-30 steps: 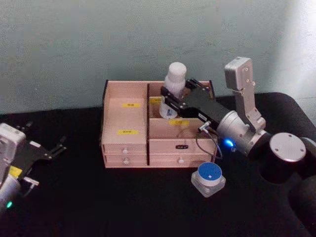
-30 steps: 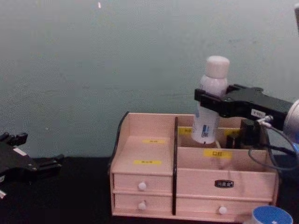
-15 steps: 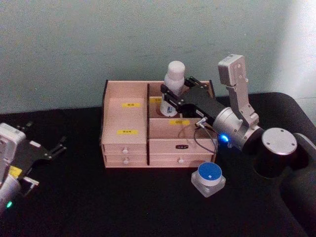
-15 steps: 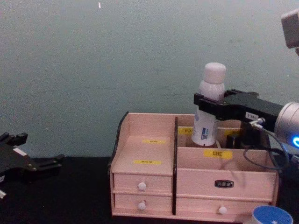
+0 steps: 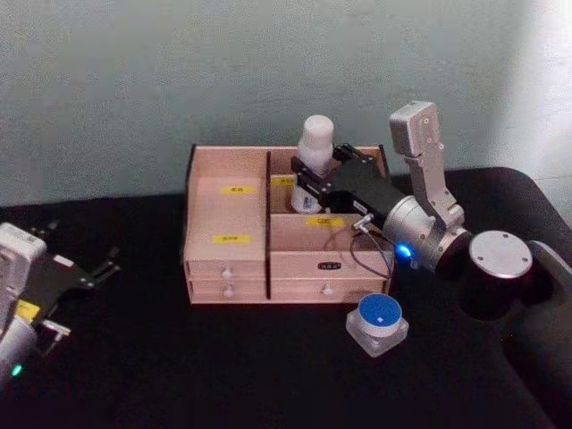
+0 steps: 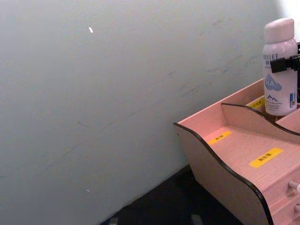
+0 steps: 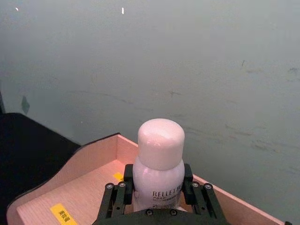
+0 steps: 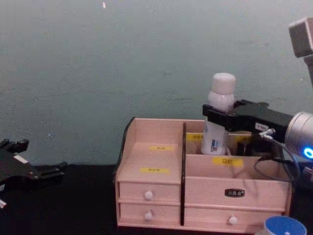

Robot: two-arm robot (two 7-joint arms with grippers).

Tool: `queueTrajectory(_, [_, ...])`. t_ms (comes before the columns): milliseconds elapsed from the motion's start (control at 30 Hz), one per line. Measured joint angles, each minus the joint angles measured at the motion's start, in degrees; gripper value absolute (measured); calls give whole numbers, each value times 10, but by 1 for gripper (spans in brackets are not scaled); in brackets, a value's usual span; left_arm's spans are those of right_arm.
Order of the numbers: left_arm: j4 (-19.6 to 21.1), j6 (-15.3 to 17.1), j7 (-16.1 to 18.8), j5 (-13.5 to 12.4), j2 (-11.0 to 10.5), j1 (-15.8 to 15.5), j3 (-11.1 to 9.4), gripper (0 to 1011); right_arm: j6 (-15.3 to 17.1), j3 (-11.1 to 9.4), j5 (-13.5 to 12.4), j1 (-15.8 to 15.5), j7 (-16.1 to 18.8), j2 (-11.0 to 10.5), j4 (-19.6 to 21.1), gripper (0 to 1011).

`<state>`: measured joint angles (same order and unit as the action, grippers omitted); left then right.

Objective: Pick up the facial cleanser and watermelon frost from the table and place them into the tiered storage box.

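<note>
The facial cleanser (image 5: 315, 147) (image 8: 219, 115) (image 7: 158, 168) (image 6: 279, 70) is a tall white bottle with a rounded cap, upright in the back right compartment of the tiered storage box (image 5: 228, 219) (image 8: 156, 156) (image 6: 225, 154) (image 7: 84, 187). My right gripper (image 5: 308, 176) (image 8: 215, 113) (image 7: 157, 199) is shut on the bottle's body, its black fingers on both sides. The watermelon frost (image 5: 377, 323) (image 8: 286, 226), a squat clear jar with a blue lid, stands on the table in front of the box's right end. My left gripper (image 5: 103, 266) (image 8: 46, 171) rests open at the far left.
A black tabletop (image 5: 223, 366) carries everything, with a pale green wall (image 5: 179, 71) close behind the box. Beside the bottle, a small dark object (image 8: 246, 147) stands in the same back compartment. The right arm's elbow (image 5: 496, 268) hangs over the table's right side.
My right gripper has lowered the facial cleanser deeper into the back right compartment of the box. The left arm and the jar have not moved.
</note>
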<state>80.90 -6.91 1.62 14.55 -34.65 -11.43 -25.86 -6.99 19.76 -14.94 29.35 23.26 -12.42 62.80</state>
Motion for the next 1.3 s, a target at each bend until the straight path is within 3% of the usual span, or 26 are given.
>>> queueTrajectory(1300, [0,0,0,0,0,0,0,1001,39,5,26,28,-5,18,-60,593])
